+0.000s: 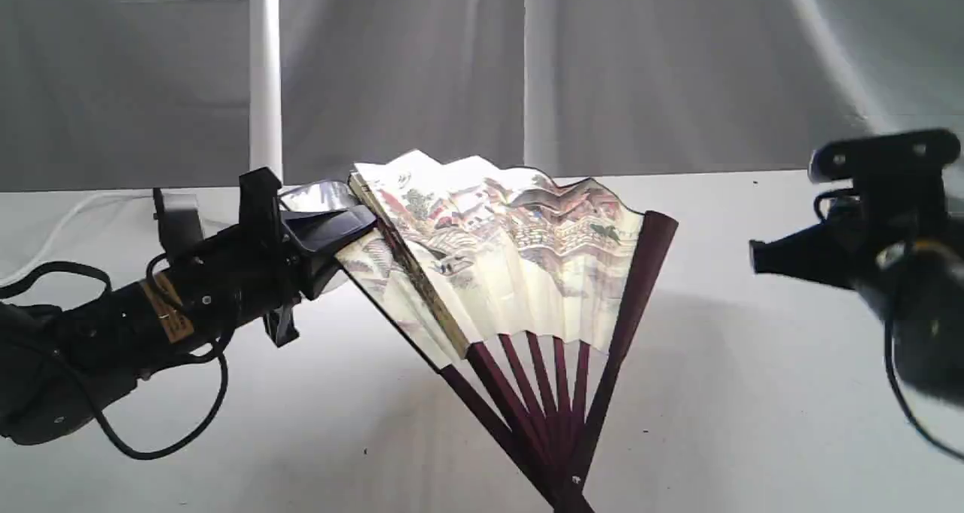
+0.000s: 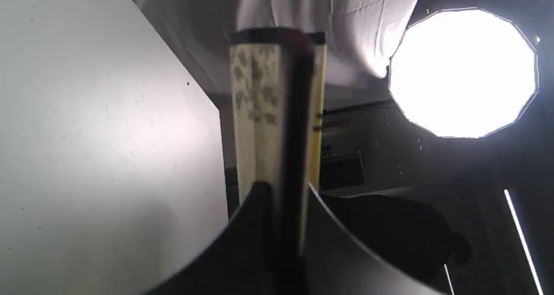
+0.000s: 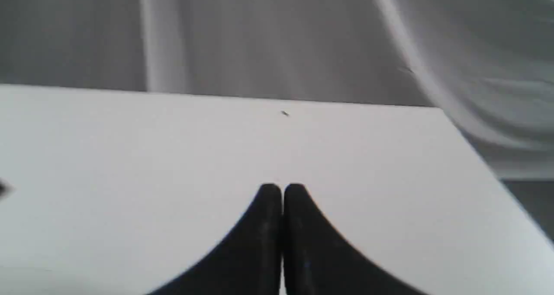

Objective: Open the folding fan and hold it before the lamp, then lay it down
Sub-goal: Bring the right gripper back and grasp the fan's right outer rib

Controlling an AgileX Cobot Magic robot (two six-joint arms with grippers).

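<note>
One fan [image 1: 512, 249], one lamp [image 1: 265, 83], two pincers [image 1: 354, 227] [image 1: 757, 257]

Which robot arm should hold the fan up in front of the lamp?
Left. The left gripper is shut on the folding fan, and the lamp stands just behind it. The right gripper is shut, empty and far from the fan.
</note>
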